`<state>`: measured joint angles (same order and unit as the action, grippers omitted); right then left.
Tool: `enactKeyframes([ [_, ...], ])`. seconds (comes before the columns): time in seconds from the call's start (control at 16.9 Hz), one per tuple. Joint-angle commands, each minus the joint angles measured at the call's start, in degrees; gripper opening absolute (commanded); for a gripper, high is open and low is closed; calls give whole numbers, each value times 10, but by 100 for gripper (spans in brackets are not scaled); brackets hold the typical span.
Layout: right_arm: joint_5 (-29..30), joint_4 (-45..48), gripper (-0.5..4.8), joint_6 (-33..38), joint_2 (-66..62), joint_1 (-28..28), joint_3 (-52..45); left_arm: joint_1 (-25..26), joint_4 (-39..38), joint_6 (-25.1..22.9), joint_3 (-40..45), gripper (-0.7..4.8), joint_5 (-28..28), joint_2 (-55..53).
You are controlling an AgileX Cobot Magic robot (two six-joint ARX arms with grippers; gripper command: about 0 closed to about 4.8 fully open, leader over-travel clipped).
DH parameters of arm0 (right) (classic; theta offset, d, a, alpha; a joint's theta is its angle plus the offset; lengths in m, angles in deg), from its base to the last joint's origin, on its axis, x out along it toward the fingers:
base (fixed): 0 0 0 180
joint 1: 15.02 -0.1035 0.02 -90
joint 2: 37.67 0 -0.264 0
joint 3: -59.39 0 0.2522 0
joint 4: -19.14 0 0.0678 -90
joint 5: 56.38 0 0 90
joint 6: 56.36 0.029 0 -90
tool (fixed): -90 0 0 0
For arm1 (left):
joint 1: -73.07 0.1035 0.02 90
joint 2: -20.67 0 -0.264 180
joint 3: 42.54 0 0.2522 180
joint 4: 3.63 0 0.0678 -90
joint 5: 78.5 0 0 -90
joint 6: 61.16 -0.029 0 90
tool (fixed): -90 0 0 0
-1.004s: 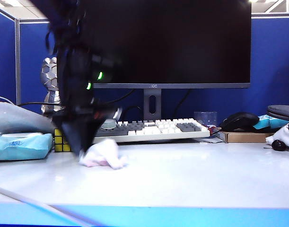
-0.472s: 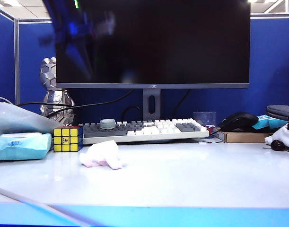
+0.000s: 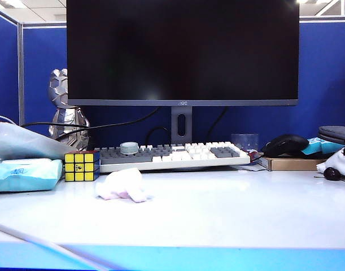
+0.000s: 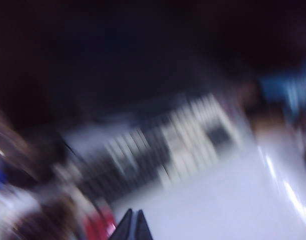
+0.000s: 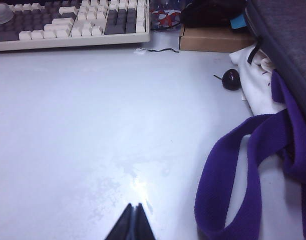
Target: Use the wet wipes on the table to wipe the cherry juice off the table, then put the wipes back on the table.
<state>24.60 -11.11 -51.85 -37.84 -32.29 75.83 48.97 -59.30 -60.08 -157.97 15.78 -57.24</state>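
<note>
Now the wipe point(image 3: 121, 185) lies released on the worktop point(image 3: 228, 214) beside the cube point(image 3: 81, 166), left gripper point(image 4: 130, 227) and right gripper point(image 5: 132, 223) both closed and empty, so a clean retreat should suffice.

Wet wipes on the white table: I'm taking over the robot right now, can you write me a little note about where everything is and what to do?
Left gripper: shut, holding nothing, off the table; its view is blurred.
Right gripper: shut, empty, above bare table near a purple strap.
Wet wipes: crumpled, lying free on the table in front of the colour cube and keyboard.
Cherry juice: no clear stain visible; faint smears only.
Done: wipes are back on the table.
Left: probably nothing; check for leftover juice.
</note>
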Motion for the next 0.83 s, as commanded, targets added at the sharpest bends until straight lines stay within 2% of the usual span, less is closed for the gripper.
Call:
enactKeyframes([
  [0.06,0,2,-4,2,0,0,0,21,103,2,47,-6,17,70],
  [0.24,0,2,-4,2,0,0,0,58,246,8,188,-6,7,166],
  [0.47,0,2,-4,2,0,0,0,58,299,-26,374,-6,24,255],
  [0.53,0,2,-4,2,0,0,0,58,354,-26,466,-6,26,290],
  [0.83,0,2,-4,2,0,0,0,59,509,-26,662,-6,32,378],
])
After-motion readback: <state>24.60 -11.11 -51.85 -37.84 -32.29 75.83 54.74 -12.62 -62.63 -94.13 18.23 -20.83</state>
